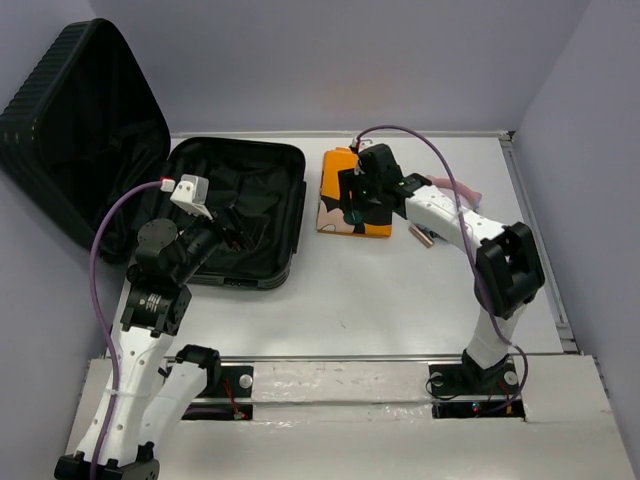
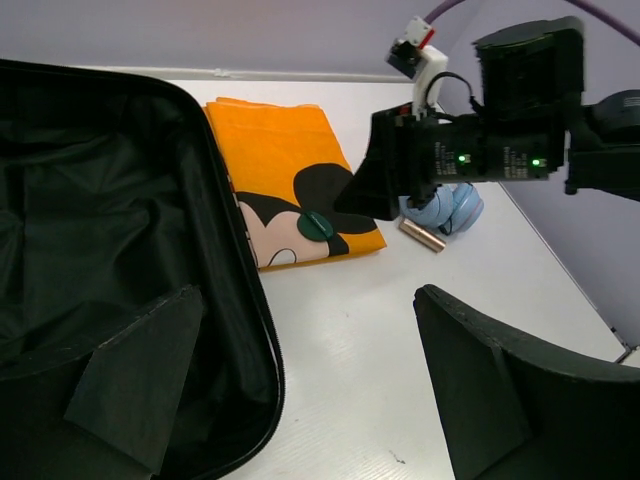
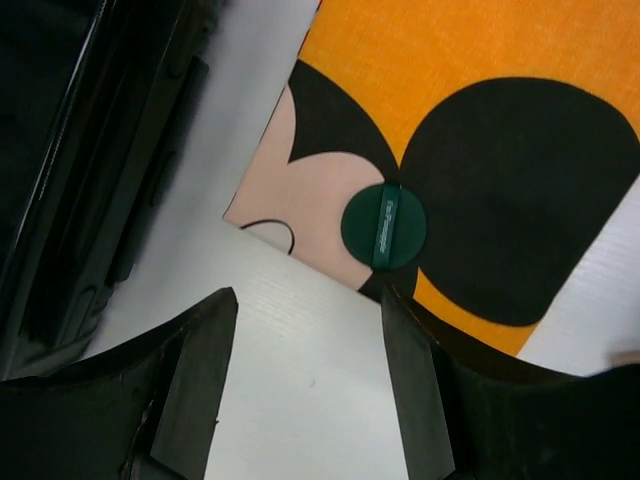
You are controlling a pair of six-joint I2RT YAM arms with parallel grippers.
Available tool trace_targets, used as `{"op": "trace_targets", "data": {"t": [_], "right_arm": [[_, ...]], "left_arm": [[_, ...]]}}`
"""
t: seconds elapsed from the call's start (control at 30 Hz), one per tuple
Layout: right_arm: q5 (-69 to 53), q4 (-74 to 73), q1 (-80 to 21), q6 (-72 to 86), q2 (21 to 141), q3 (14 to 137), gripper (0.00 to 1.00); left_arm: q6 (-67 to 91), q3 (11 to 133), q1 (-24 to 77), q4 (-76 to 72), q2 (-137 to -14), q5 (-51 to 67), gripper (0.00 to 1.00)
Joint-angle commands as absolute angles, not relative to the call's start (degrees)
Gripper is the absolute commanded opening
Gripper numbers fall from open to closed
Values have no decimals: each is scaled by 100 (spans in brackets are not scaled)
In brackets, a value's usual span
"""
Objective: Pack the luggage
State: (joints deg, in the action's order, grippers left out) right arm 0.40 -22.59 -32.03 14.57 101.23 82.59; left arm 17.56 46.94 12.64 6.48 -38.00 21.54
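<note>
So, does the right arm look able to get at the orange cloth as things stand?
Probably yes: the right tool hangs open over the edge of the orange cloth, with nothing between them. Only a small green disc lies on it.

Right below me I've got a folded orange cloth (image 3: 480, 50) with a cartoon mouse print, flat on the white worktop (image 1: 380, 300). A round green disc (image 3: 384, 226) sits on it near its 6 o'clock edge. A small coppery tube (image 1: 423, 236) lies at the cloth's 4 o'clock, with something pale blue (image 2: 448, 208) just beside it.
</note>
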Motion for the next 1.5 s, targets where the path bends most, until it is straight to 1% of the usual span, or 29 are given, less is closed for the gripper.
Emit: {"op": "trace_targets", "data": {"t": [0.0, 0.13, 0.2, 0.33, 0.4, 0.47, 0.53, 0.57, 0.63, 0.67, 0.73, 0.77, 0.8, 0.97, 1.0, 1.17, 1.27, 1.37, 1.4, 1.43, 1.47], "right_arm": [[456, -2319, -3313, 1222, 10729, 9085, 65], [816, -2592, -3313, 1169, 11293, 9508, 63], [1045, -2689, -3313, 1134, 11521, 9589, 62], [1265, -2839, -3313, 1116, 11873, 9738, 57], [1344, -2865, -3313, 1116, 11996, 9765, 56], [1423, -2883, -3313, 1125, 12163, 9817, 50], [1485, -2900, -3313, 1142, 12243, 9852, 47], [1477, -2900, -3313, 1143, 12295, 9870, 41], [1459, -2892, -3313, 1151, 12331, 9870, 35], [1468, -2900, -3313, 1169, 12340, 9870, 29], [1512, -2900, -3313, 1195, 12322, 9861, 21], [1520, -2892, -3313, 1221, 12296, 9844, 13], [1555, -2892, -3313, 1256, 12200, 9809, 7], [1705, -2786, -3366, 1275, 11445, 9537, 7], [1662, -2725, -3366, 1274, 11130, 9484, 7], [1100, -2418, -3673, 1266, 10539, 9360, 7], [617, -2251, -4024, 1371, 10599, 9614, 7], [54, -2189, -4333, 1599, 10932, 10395, 7], [-330, -2154, -4559, 1652, 11229, 10650, 7], [-508, -2127, -4675, 1765, 11389, 11148, 11], [-649, -2110, -4771, 1793, 11539, 11380, 42]], "left_arm": [[1635, 4649, 1230, 378, -3797, 2171, 99], [1608, 4658, 1213, 387, -3885, 2303, 99], [1608, 4658, 1204, 387, -3885, 2355, 99], [1626, 4658, 1187, 378, -3867, 2373, 99], [1626, 4650, 1187, 369, -3876, 2382, 99], [1626, 4649, 1187, 369, -3893, 2399, 99], [1626, 4641, 1187, 369, -3911, 2399, 99], [1626, 4641, 1178, 360, -3920, 2399, 99], [1626, 4641, 1178, 360, -3920, 2399, 99], [1626, 4641, 1169, 360, -3920, 2408, 99], [1635, 4641, 1160, 360, -3911, 2408, 99], [1635, 4641, 1160, 352, -3911, 2408, 99], [1635, 4632, 1151, 352, -3911, 2408, 99], [1652, 4641, 1143, 343, -3920, 2417, 99], [1661, 4632, 1143, 343, -3911, 2417, 99], [1679, 4623, 1143, 334, -3867, 2382, 99], [1696, 4623, 1125, 343, -3850, 2321, 99], [1705, 4623, 1081, 360, -3832, 2250, 99], [1722, 4632, 1064, 378, -3815, 2163, 99], [1723, 4632, 1046, 387, -3780, 2110, 99], [1723, 4632, 1028, 413, -3753, 2040, 99]]}}
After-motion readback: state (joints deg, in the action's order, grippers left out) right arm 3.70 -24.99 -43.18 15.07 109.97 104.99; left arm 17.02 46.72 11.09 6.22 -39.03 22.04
